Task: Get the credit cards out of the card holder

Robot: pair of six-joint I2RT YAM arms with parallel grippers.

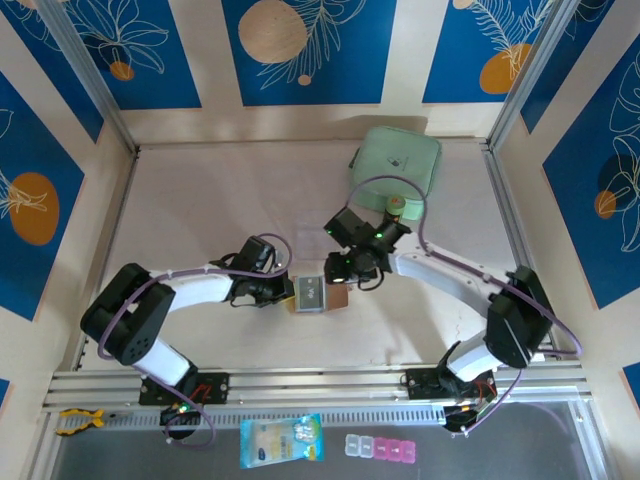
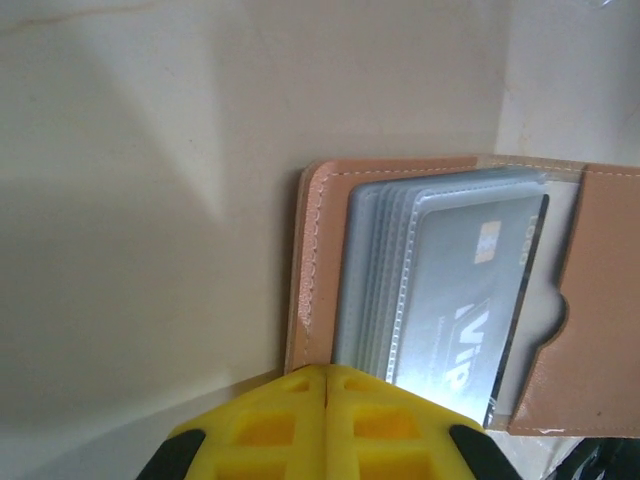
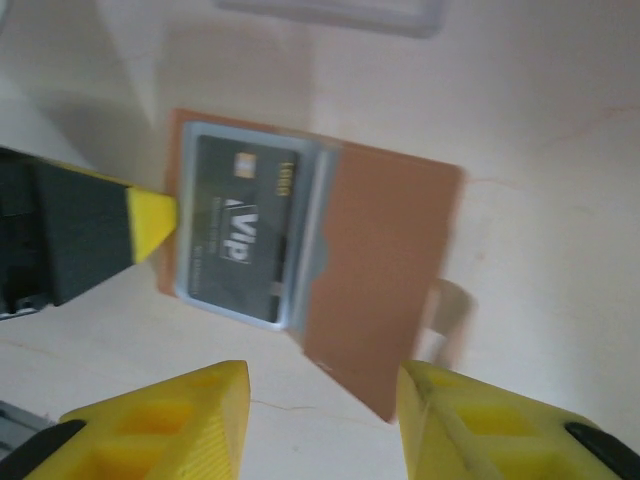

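Observation:
The salmon-tan card holder (image 1: 338, 297) lies open mid-table, its grey pockets up. A dark grey credit card (image 2: 470, 300) marked VIP sits in the top clear sleeve, also seen in the right wrist view as the same card (image 3: 240, 232). A blue and white card is hidden. My left gripper (image 2: 327, 375) is shut, its yellow tips together and pressing on the holder's left edge (image 2: 312, 250). My right gripper (image 3: 320, 405) hovers open just above the holder's plain tan flap (image 3: 385, 250), with nothing between its fingers. From above, the left gripper (image 1: 283, 292) and right gripper (image 1: 338, 273) flank the holder.
A mint-green zip pouch (image 1: 397, 163) lies at the back right, with a small green roll (image 1: 405, 207) in front of it. A clear plastic rectangle (image 3: 330, 12) lies just beyond the holder. Metal frame posts stand at both back corners.

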